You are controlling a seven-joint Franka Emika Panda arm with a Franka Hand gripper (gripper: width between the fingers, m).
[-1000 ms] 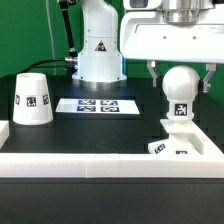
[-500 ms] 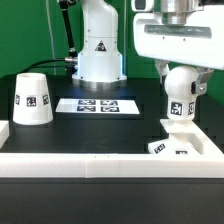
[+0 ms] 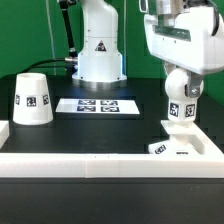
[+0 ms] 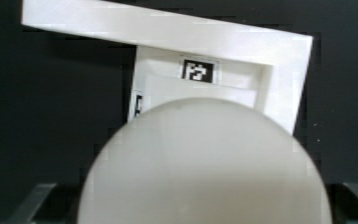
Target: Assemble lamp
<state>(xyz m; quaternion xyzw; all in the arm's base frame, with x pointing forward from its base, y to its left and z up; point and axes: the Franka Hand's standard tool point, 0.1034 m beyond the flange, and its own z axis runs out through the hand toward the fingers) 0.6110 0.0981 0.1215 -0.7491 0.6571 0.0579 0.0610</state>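
The white ball bulb (image 3: pixel 181 86) stands upright with its tagged stem (image 3: pixel 178 110) in the blocky white base (image 3: pixel 180 140) at the exterior view's right. My gripper (image 3: pixel 183 80) comes down from above and is shut on the bulb, one finger on each side of the ball. In the wrist view the bulb (image 4: pixel 202 165) fills the foreground, with the dark fingers (image 4: pixel 44 205) at its sides and the tagged base (image 4: pixel 220 72) beyond it. The cone shade (image 3: pixel 32 98) stands on its wide end at the exterior view's left, apart from the rest.
The marker board (image 3: pixel 96 105) lies flat between the shade and the base. A low white wall (image 3: pixel 100 163) runs along the front of the black table. The arm's white pedestal (image 3: pixel 98 50) stands behind the marker board.
The hand has turned about its vertical axis over the base. The tag on the bulb's stem has turned with it. The shade has not moved.
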